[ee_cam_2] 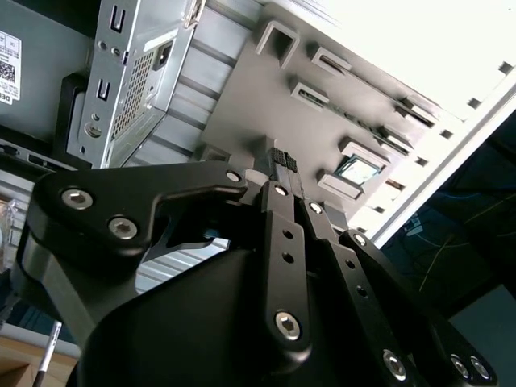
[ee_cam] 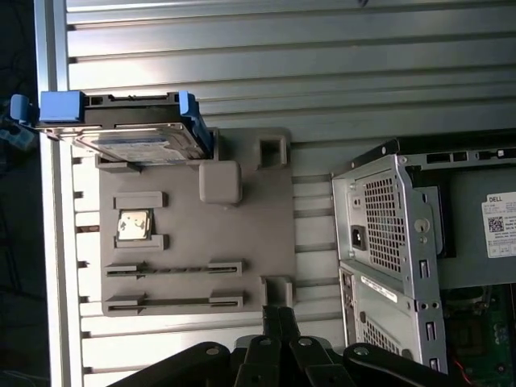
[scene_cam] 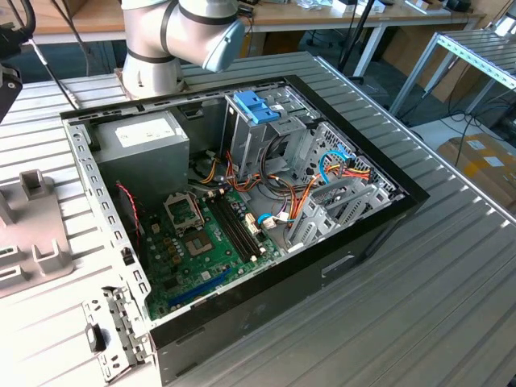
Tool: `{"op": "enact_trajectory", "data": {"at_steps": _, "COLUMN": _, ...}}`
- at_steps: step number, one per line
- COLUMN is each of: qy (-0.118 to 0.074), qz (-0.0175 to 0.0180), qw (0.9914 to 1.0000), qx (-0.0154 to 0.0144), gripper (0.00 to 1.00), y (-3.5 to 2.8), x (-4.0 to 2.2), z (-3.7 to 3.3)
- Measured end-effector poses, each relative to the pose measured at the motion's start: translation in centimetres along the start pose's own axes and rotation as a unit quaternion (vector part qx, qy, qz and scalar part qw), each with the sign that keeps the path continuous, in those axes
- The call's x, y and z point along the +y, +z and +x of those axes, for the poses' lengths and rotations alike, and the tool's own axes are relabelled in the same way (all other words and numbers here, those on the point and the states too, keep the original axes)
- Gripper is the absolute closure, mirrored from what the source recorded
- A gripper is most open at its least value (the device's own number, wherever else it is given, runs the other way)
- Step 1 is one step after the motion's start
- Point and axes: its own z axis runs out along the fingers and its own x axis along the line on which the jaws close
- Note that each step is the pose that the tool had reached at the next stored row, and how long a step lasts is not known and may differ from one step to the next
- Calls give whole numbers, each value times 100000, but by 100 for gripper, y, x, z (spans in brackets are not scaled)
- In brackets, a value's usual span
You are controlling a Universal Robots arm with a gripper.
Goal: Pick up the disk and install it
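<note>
The disk [ee_cam: 129, 137] is a flat silver-grey drive with a printed label and blue plastic tabs at its edge. It rests at one end of a grey fixture plate [ee_cam: 242, 242] on the slatted metal table. My gripper [ee_cam: 279, 316] hovers above the opposite edge of that plate, well apart from the disk. Its black fingers are pressed together with nothing between them. In the second wrist view the gripper [ee_cam_2: 282, 159] points down at the same plate [ee_cam_2: 266, 97].
An open computer case [scene_cam: 379, 234] lies on the table, with a motherboard [scene_cam: 201, 250], a grey power-supply box [scene_cam: 145, 141] and a metal cage with light-blue handles [scene_cam: 256, 105]. The fixture plate [scene_cam: 32, 242] is at the exterior view's left. A small chip [ee_cam: 135, 223] sits in a plate slot.
</note>
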Motion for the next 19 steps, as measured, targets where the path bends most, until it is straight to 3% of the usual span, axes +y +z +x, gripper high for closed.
{"op": "enact_trajectory", "data": {"at_steps": 19, "qy": -2, "qz": 1, "qw": 100000, "qx": 1, "gripper": 89, "y": 5, "x": -7, "z": 82}}
